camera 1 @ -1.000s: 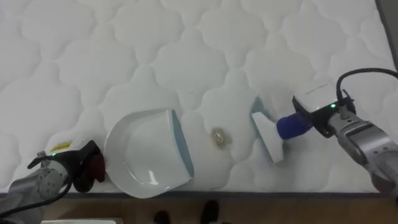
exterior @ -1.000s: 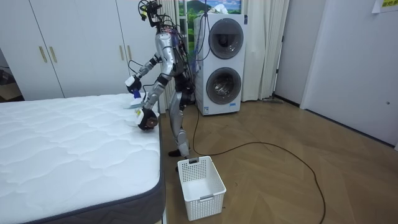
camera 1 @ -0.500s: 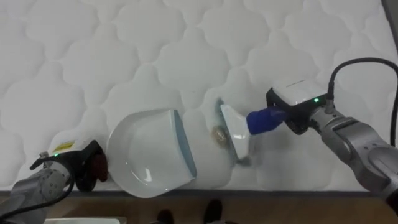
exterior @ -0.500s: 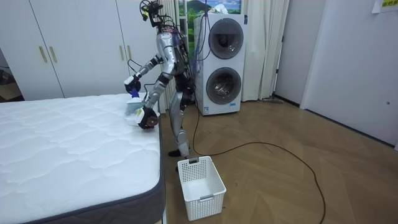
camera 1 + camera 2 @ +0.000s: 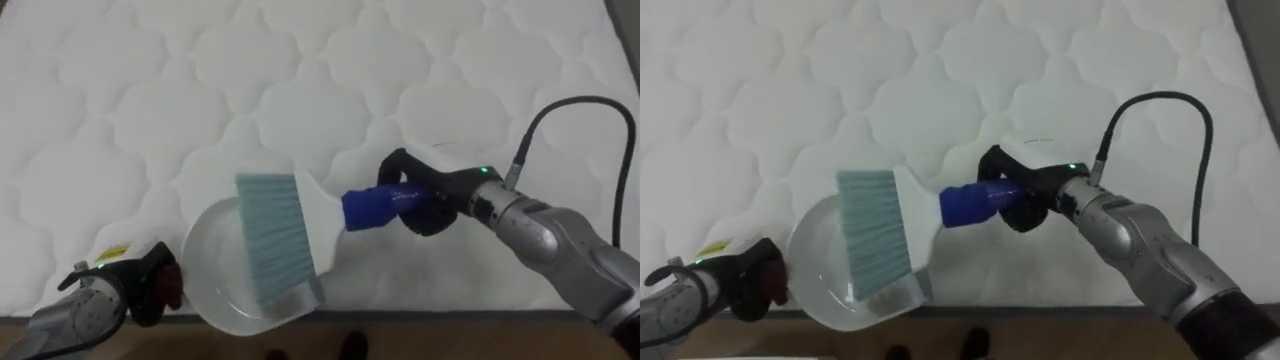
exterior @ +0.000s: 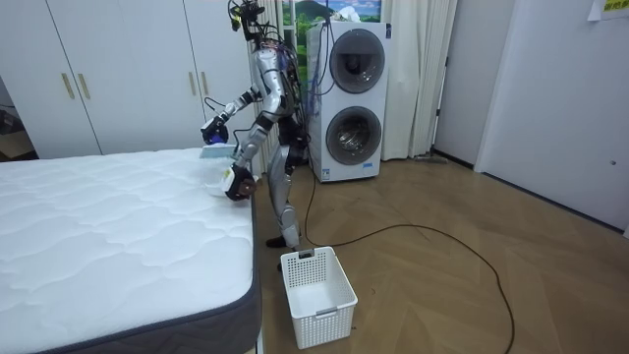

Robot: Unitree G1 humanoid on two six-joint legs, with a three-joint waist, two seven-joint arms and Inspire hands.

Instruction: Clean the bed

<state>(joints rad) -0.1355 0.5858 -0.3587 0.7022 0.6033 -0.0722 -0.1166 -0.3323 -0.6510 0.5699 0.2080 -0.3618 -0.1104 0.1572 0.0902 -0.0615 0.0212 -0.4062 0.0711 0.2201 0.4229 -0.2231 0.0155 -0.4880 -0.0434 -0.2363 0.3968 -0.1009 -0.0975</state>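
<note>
At the near edge of the bed (image 5: 300,80) the dustpan (image 5: 215,255) lay flat, mouth facing right to take sweepings. The brush (image 5: 280,240) sat with its bristles over the pan, blue handle clasped in the curled right hand (image 5: 420,195). The left hand (image 5: 150,290) clenched the pan's handle, apparently steadying it.

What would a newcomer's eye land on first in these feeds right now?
First, the blue-handled brush, gripped by the right hand, with its teal bristles lying over the white dustpan at the near edge of the quilted mattress. Next, the left hand at the lower left, curled round the dustpan's handle. In the room view, a white basket stands on the floor beside the bed.
</note>
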